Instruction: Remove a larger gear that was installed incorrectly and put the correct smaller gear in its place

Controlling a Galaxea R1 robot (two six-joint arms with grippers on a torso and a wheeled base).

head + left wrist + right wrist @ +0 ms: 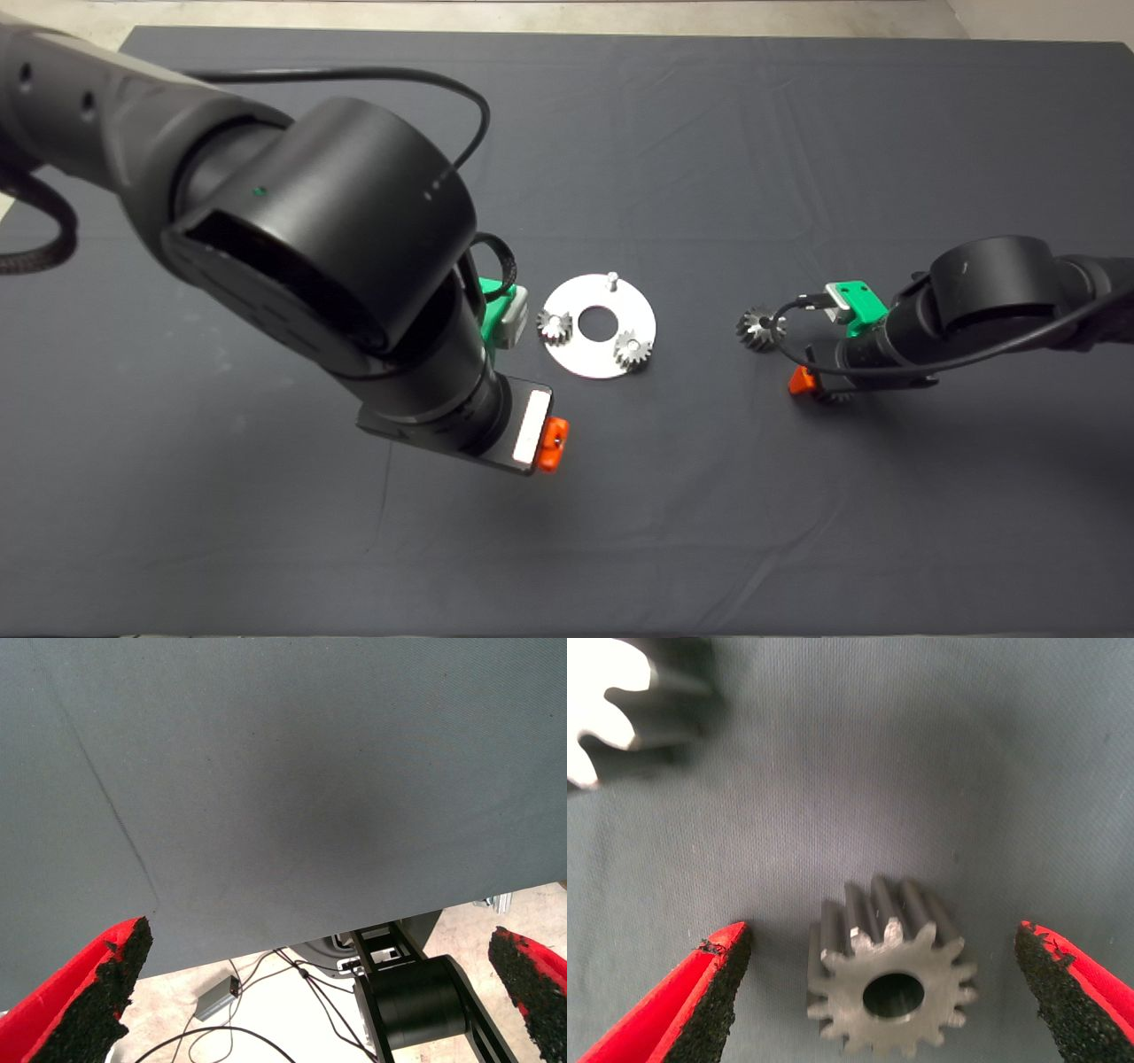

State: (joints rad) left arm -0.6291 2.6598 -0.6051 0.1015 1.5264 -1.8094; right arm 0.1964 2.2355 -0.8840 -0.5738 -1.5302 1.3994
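One peg bare; big gear (760, 328) off on bench; our right gripper (877, 992) gapes around small gear (890, 990), left gripper (310, 992) released.

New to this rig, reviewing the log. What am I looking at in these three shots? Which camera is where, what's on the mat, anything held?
It is a two-armed robot at a table with a dark mat. The head view looks down from above; the other two cameras sit on the wrists.

On the mat lies a round silver plate with a centre hole, two small silver gears on it, and one bare pin. To the right lies the larger gear, loose.

The right end effector is low over the mat, fingers open on either side of the smaller gear, not touching it. The left end effector hangs open near the mat's edge, holding nothing.
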